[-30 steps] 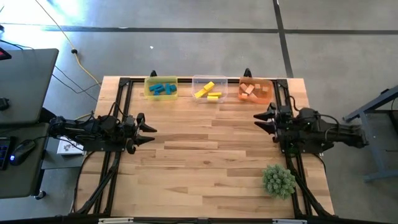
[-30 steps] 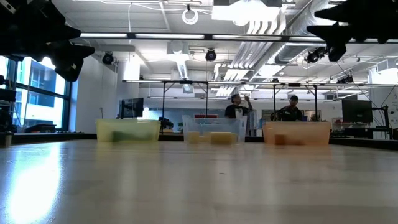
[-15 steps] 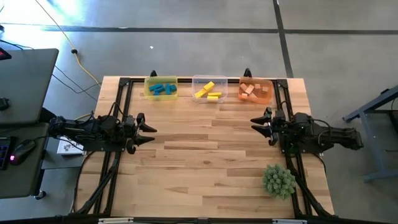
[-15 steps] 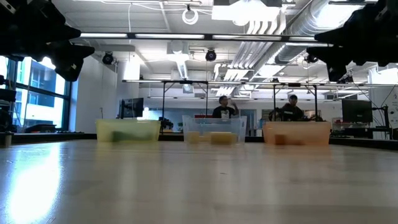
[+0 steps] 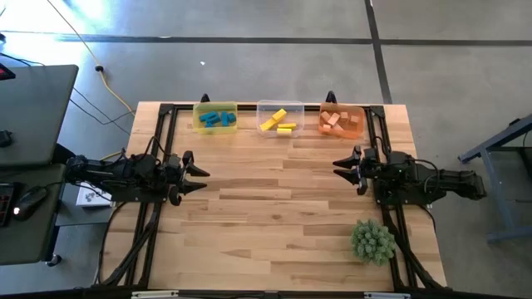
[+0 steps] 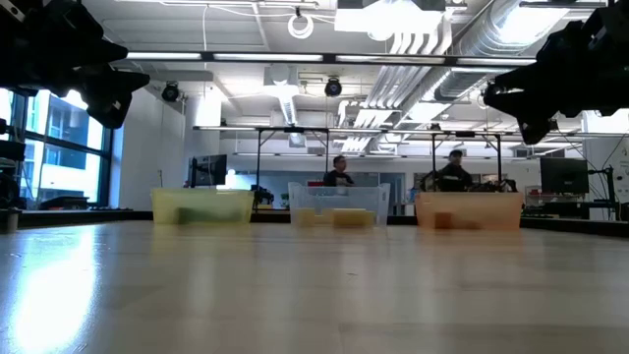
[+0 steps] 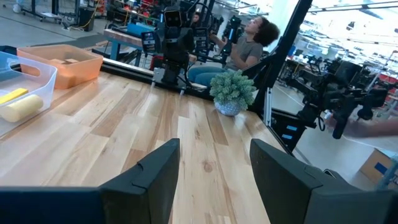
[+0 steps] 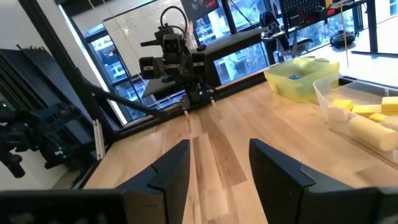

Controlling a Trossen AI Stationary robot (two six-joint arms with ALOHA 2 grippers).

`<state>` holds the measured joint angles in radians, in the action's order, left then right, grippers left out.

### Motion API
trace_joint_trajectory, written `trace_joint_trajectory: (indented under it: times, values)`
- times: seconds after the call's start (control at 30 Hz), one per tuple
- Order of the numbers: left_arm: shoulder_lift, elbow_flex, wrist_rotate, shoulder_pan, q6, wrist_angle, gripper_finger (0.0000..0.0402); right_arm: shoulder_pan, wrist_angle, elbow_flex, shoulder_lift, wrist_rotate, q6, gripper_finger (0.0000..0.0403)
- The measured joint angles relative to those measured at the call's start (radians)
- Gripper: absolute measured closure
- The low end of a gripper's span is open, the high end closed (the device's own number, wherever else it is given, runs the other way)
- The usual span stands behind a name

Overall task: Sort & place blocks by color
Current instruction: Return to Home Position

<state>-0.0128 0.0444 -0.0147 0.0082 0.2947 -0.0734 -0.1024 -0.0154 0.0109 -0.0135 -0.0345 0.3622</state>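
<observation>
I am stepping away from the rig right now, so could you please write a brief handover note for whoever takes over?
The left tool is open and empty, raised over the left side of the table. The right tool is open and empty, raised over the right side near the orange bin.
The blue blocks lie in the yellow bin, the yellow blocks in the clear bin, the plain wood blocks in the orange bin.
Done: no block shows loose on the table.
Left: probably only parking both arms.
</observation>
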Motion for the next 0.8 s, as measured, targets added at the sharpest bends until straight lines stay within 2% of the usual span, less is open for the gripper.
trace_joint_trajectory:
  times: [0.8]
  values:
    - [0.0, 0.0, 0.0, 0.0, 0.0, 0.0, 0.0216, 0.0, 0.004, 0.001, 0.0, 0.0, -0.002, 0.0249]
